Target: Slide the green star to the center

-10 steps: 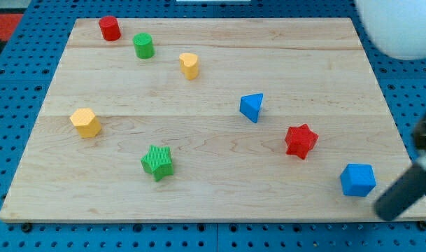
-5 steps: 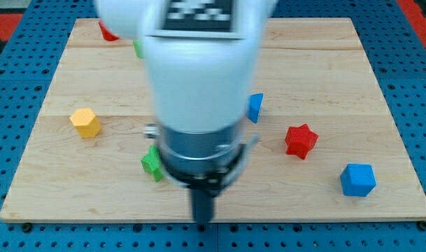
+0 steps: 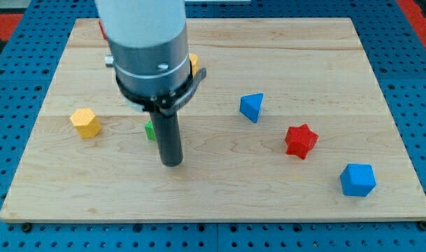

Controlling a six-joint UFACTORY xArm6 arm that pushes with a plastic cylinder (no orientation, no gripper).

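Only a small green piece of the green star (image 3: 150, 130) shows, just left of my dark rod, at the left of the board's middle. The rod hides the rest of it. My tip (image 3: 171, 164) rests on the board just below and to the right of that green piece. Whether the tip touches the star cannot be told.
The wooden board (image 3: 303, 49) also holds a yellow hexagonal block (image 3: 84, 122) at the left, a blue wedge-shaped block (image 3: 251, 107), a red star (image 3: 301, 141) and a blue cube (image 3: 357, 180) at the right. Slivers of a red block (image 3: 101, 29) and a yellow block (image 3: 194, 63) show beside the arm.
The arm swept from the view's bottom right to the left and then up. The green star has shifted up from its earlier spot, where my tip now stands.
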